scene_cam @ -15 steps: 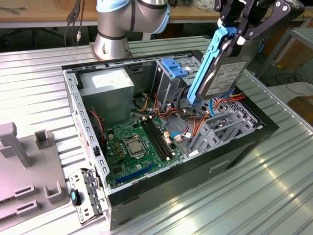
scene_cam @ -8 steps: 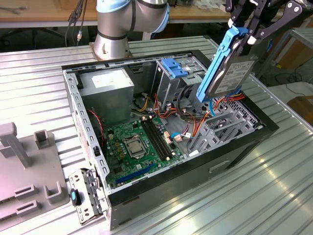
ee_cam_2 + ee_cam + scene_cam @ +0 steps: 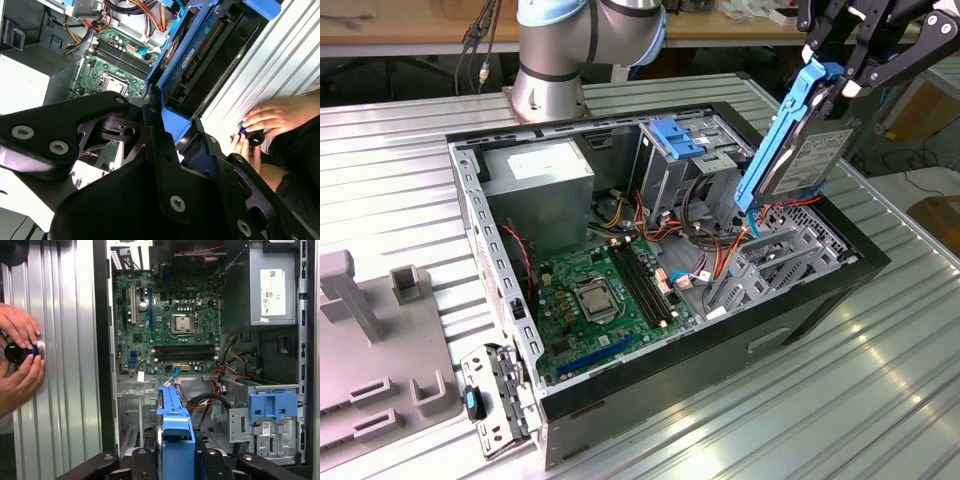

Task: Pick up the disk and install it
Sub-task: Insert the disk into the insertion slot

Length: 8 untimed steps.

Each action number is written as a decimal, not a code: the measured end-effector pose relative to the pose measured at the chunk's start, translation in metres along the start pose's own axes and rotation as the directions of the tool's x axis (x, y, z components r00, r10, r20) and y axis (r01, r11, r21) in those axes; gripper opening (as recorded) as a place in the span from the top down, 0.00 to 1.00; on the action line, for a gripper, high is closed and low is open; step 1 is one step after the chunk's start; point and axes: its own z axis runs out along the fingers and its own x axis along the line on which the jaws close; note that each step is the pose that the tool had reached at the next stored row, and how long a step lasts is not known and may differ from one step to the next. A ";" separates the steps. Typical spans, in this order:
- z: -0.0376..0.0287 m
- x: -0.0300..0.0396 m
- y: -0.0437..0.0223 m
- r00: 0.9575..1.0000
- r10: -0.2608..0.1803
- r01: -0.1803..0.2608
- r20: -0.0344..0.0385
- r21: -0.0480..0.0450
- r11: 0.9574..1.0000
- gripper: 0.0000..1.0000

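Observation:
The disk (image 3: pixel 808 152), a dark grey drive in a bright blue carrier, hangs tilted on edge above the open computer case (image 3: pixel 720 372), over its side toward the exterior view's right. My gripper (image 3: pixel 835 82) is shut on the carrier's upper end. In the first wrist view the disk (image 3: pixel 175 422) sticks out from between the black fingers (image 3: pixel 142 462), with the motherboard (image 3: pixel 170 320) beyond it. The second wrist view shows the disk (image 3: pixel 200 55) edge-on, clamped in the gripper (image 3: pixel 167 127).
A paler blue bracket (image 3: pixel 675 136) sits on the drive cage inside the case, among orange cables (image 3: pixel 720 250). A person's hands (image 3: pixel 20 357) hold a small black object on the ribbed table beside the case. A grey fixture (image 3: pixel 380 340) and a silver plate (image 3: pixel 490 400) lie at the exterior view's left.

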 end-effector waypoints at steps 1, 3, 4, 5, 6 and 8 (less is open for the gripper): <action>0.0011 0.0005 -0.0021 1.000 0.000 0.000 0.000 0.000 1.000 0.63; 0.0026 0.0004 -0.0069 1.000 0.000 0.000 0.000 0.000 1.000 0.63; 0.0034 0.0004 -0.0078 1.000 0.000 0.000 0.000 0.000 1.000 0.63; 0.0045 0.0004 -0.0090 1.000 0.000 0.000 0.000 0.000 1.000 0.63; 0.0052 0.0004 -0.0095 1.000 0.000 0.000 0.000 0.000 1.000 0.63; 0.0072 0.0004 -0.0110 1.000 0.000 0.000 0.000 0.000 1.000 0.63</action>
